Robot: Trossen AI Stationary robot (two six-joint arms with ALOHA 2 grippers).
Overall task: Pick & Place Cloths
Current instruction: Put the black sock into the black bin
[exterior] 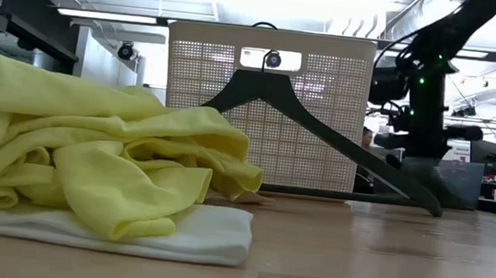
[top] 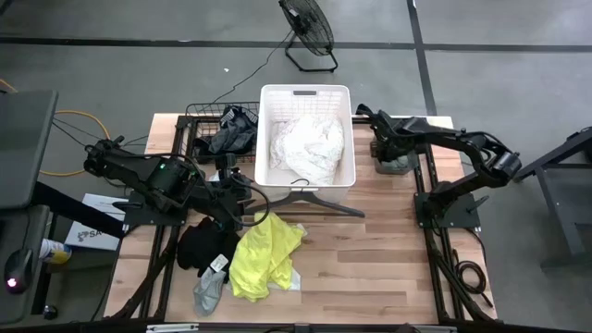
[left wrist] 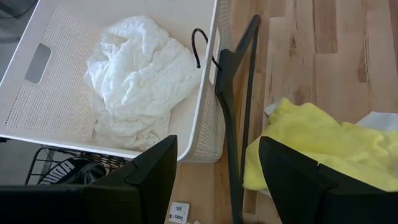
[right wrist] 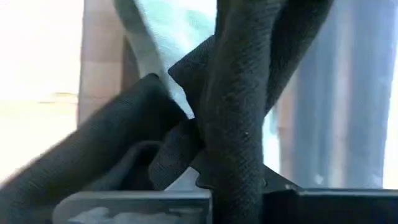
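A white lacy cloth lies in the white slatted basket. On the table's near part lie a neon yellow cloth, a black cloth and a small grey one. More dark cloths sit in a wire rack left of the basket. My left gripper hovers open, high above the basket's near left corner. My right gripper points steeply down just right of the basket, shut on a black cloth, with a pale cloth behind. My right gripper pinches a bunched fold of the black cloth between its two fingers, coming from above and pointing steeply down. The fold runs on past the fingertips. Whether the cloth's far end rests on the table, I cannot tell.
A dark grey hanger hooks over the basket's near rim and leans down onto the table. A floor fan stands beyond the far edge. Bare wood lies at the near right.
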